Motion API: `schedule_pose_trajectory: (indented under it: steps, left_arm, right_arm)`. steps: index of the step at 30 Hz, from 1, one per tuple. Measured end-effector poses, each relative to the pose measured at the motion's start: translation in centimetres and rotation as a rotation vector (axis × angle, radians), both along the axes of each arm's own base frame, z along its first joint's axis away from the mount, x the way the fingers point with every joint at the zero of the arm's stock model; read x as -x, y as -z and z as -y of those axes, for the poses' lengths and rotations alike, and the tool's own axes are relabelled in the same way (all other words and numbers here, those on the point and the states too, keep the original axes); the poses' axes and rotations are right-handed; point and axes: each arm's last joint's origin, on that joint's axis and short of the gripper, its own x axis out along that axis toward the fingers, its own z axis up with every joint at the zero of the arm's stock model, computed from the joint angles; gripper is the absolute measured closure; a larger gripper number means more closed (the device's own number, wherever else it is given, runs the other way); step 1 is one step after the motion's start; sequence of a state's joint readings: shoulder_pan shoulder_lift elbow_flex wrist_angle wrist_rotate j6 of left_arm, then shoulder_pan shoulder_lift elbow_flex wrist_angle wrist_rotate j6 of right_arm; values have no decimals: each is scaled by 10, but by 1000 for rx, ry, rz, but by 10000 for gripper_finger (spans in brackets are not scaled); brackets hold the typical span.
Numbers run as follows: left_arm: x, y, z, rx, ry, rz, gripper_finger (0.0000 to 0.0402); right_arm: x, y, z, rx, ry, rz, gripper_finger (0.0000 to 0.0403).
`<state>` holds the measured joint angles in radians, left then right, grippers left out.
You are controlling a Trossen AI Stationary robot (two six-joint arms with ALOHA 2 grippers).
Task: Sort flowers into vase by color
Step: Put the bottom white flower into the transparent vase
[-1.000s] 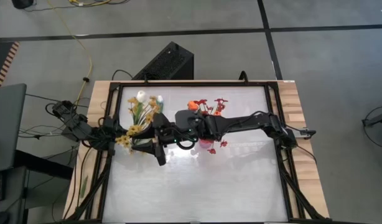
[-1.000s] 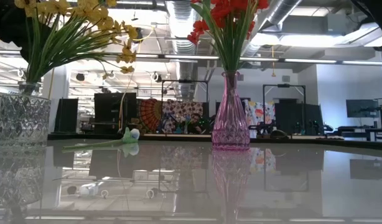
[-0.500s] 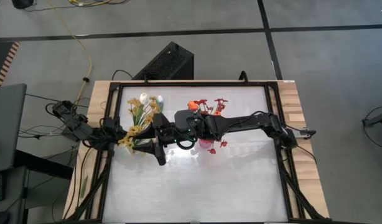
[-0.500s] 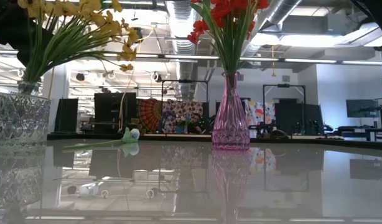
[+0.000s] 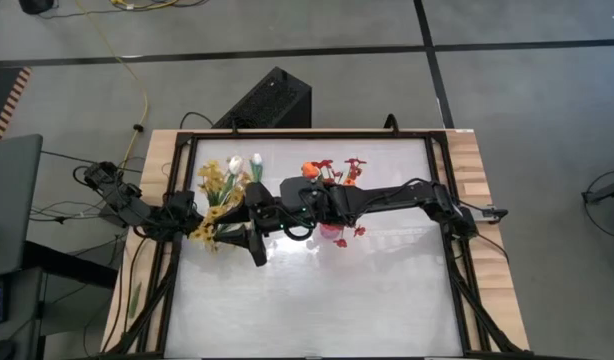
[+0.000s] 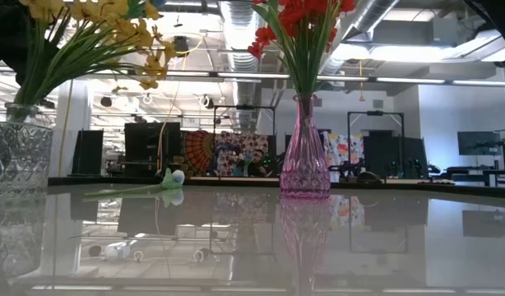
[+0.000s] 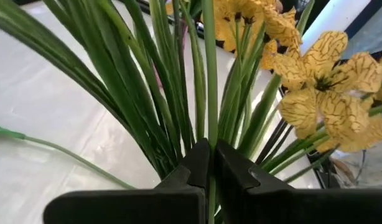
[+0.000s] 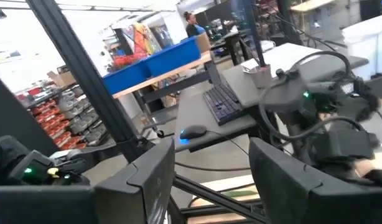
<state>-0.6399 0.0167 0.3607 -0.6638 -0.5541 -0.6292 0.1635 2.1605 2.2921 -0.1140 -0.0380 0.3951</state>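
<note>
By the worktop's left edge, your left gripper (image 7: pixel 209 171) pinched a stem among the yellow flowers (image 5: pixel 215 188) above the clear vase (image 6: pixel 18 156). A white flower (image 6: pixel 172 176) lay behind. Your right gripper (image 8: pixel 209 177), jaws spread, hovered well to the left of the pink vase (image 6: pixel 304 148) of red flowers (image 5: pixel 337 170).

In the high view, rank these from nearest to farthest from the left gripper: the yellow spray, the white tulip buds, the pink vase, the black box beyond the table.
1. Yellow spray: stems pinched in the left gripper, at the table's left edge.
2. White tulip buds: just beyond the spray, toward the far edge.
3. Pink vase: mid-table, under the right arm.
4. Black box: on the floor past the table; close to the vase in distance, so this order is tentative.
</note>
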Motion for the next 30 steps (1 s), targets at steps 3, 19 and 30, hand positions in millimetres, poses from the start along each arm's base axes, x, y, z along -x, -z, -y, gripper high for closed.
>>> schedule_pose_trajectory:
  steps: [3,19,30]
  left_arm:
    - [0,0,0,0,0,0,402]
    - [-1,-6,4,-41,128,52,402]
    - [-1,-6,4,-42,126,50,401]
  right_arm:
    - [-1,5,4,-14,128,-50,173]
    - [-4,22,54,-69,452,-200,173]
    - [-5,27,64,-38,448,-248,173]
